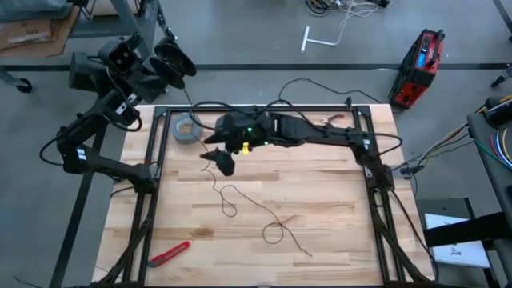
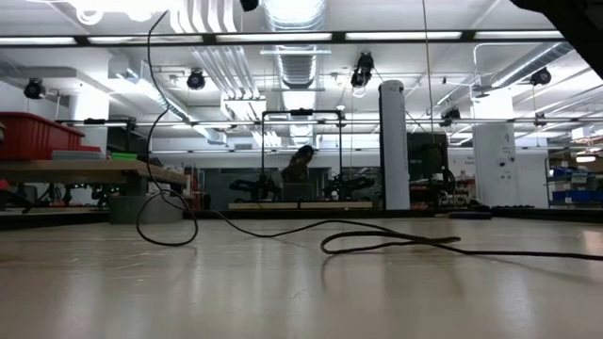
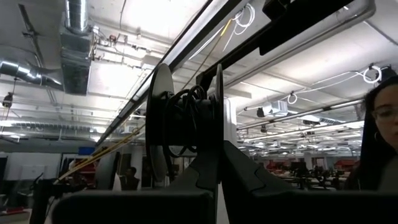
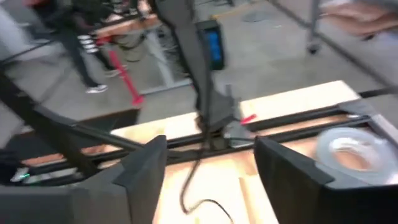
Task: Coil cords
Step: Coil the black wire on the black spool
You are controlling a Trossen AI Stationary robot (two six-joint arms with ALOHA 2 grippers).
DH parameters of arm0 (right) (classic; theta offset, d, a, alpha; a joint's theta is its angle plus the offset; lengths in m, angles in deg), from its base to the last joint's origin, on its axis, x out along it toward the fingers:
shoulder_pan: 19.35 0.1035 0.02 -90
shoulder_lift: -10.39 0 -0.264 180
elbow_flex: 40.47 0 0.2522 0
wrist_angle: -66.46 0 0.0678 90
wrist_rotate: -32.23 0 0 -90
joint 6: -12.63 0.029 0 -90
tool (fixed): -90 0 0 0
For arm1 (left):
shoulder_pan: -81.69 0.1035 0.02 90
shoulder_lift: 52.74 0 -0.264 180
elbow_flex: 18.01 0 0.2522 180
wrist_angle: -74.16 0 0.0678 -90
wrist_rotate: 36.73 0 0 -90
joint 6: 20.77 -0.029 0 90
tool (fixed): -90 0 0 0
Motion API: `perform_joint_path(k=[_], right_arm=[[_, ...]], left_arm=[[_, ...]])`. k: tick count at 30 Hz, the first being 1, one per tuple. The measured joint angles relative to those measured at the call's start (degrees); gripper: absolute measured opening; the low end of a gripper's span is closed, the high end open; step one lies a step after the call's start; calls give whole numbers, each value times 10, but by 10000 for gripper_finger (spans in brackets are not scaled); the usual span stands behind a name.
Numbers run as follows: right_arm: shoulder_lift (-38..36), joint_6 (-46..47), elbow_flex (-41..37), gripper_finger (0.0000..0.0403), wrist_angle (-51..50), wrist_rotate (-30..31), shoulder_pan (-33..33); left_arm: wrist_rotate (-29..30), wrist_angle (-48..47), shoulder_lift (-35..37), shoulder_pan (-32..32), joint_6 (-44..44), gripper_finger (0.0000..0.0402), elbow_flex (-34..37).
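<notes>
The thin black cord (image 1: 272, 232) lies in loose loops on the wooden table (image 1: 336, 200). One stretch (image 2: 151, 113) rises steeply off the table. Its black reel (image 3: 186, 121), partly wound, is in my left gripper (image 1: 164, 64), which is shut on it high beyond the table's far left corner. My right gripper (image 1: 220, 160) hangs open over the far left part of the table, near the grey tape roll (image 1: 186, 128). In the right wrist view the cord (image 4: 189, 186) runs down between its spread fingers. My left gripper pinches the rim of one reel flange (image 3: 219, 134) between its two fingers. The reel stands on edge past the fingertips, lifted clear of the table. My right gripper has the cord between its open fingers; I cannot tell whether a finger touches it.
The tape roll (image 4: 351, 146) lies flat near the far left frame rail. A red-handled tool (image 1: 170, 252) lies at the near left corner. Black frame rails (image 1: 152, 200) border the table. A red case (image 1: 420, 68) stands on the floor. A person (image 3: 382, 137) is beyond the table.
</notes>
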Motion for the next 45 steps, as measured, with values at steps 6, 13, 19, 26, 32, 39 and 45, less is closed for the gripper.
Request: perform_joint_path(k=[6,13,19,26,32,39,45], right_arm=[[11,61,1,258,21,-19,-9],[1,39,1,82,21,31,-24],[-10,28,0,9,16,42,-29],[-63,-30,0,1,9,74,-14],[-153,-90,2,1,-94,117,18],[-204,-125,3,0,-193,218,74],[-212,-72,4,0,-270,231,83]], left_arm=[[0,-10,0,0,3,0,0],[0,-23,0,0,3,0,0],[-1,-29,0,0,3,0,0],[-38,-44,6,0,4,0,0],[-90,-144,14,14,0,0,0],[-51,-319,-4,53,-54,0,0],[26,-261,-32,78,-25,0,0]])
